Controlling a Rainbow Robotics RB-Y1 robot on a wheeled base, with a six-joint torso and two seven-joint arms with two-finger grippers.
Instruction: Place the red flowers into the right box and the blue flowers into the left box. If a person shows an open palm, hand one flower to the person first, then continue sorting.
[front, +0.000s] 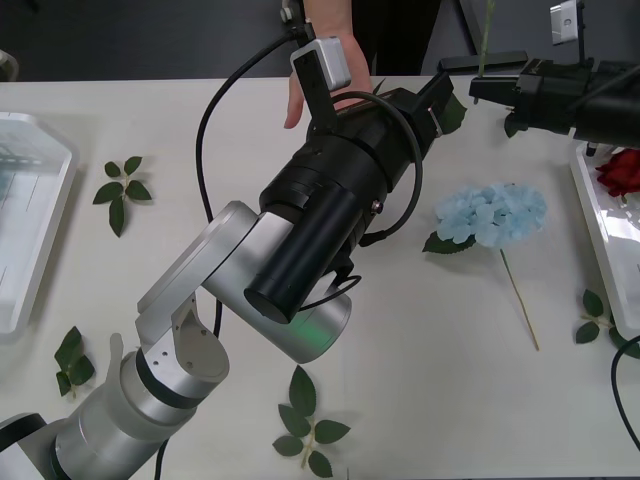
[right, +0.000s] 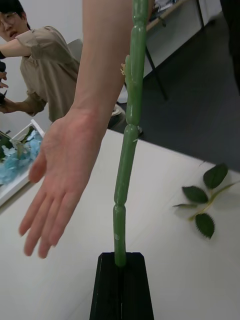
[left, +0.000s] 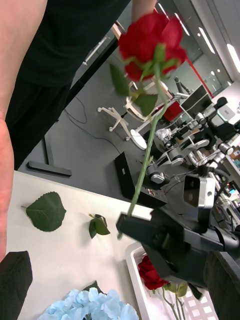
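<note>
My right gripper is shut on the green stem of a red flower, held upright at the table's far right. Its red head shows in the left wrist view, above the right gripper. A person's open palm reaches over the far edge, beside that stem. My left gripper is open, between the palm and the right gripper. One blue flower lies on the table. Another red flower lies in the right box. The left box holds blue flowers.
Loose green leaf sprigs lie at the left, near left, near centre and by the right box. My left arm's bulk spans the table's middle. A black cable loops above it.
</note>
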